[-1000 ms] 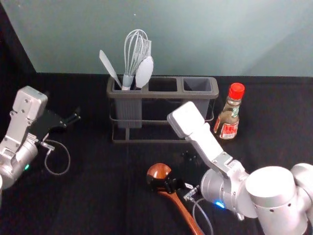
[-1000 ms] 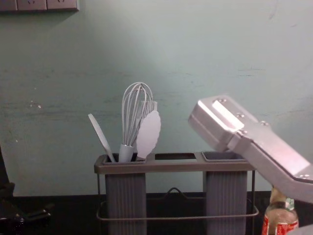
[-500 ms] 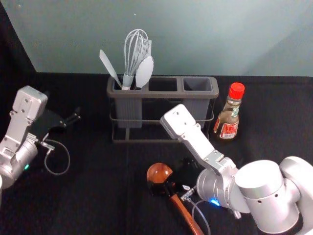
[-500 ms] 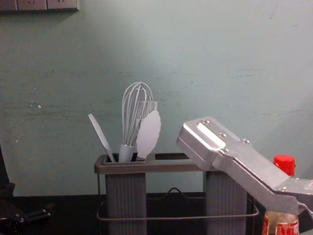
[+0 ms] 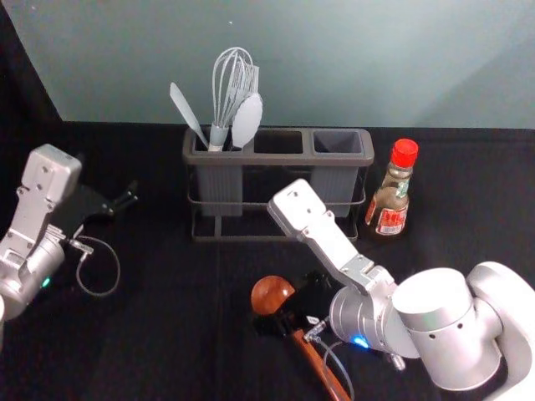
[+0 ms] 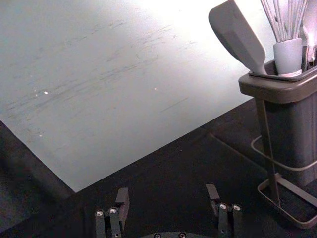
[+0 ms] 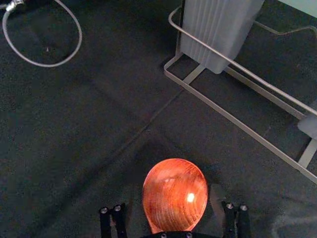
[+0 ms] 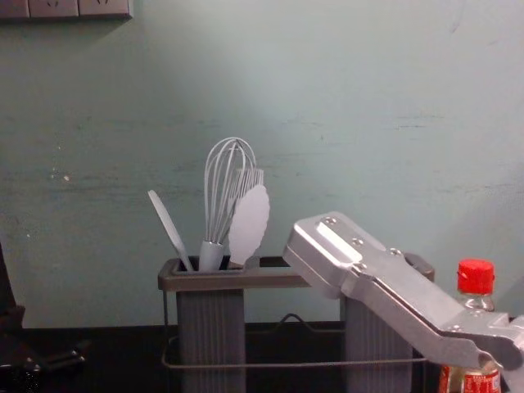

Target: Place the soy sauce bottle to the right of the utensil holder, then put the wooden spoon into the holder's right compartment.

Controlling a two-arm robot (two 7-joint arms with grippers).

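Note:
The soy sauce bottle [image 5: 389, 199] stands upright just right of the utensil holder [image 5: 276, 161]; in the chest view its red cap [image 8: 476, 277] shows beside my right arm. The wooden spoon lies on the black cloth in front of the holder, its bowl [image 5: 272, 295] at the far end and its handle [image 5: 322, 366] towards me. My right gripper [image 5: 288, 320] is low at the spoon's neck; in the right wrist view the right gripper [image 7: 172, 201] is open, the bowl [image 7: 175, 193] between its fingers. My left gripper [image 5: 125, 200], open in the left wrist view [image 6: 167, 192], is parked at the left.
A whisk [image 5: 231, 88] and white utensils stand in the holder's left compartment. The right compartment [image 5: 337, 144] has nothing in it. The wall [image 5: 334, 67] rises behind the holder. My right forearm reaches in over the cloth from the right.
My right arm has shifted left and lower, and the gripper has shifted around the spoon's neck. In the chest view the bottle's cap has come into sight. Spoon, bottle and left arm stay put.

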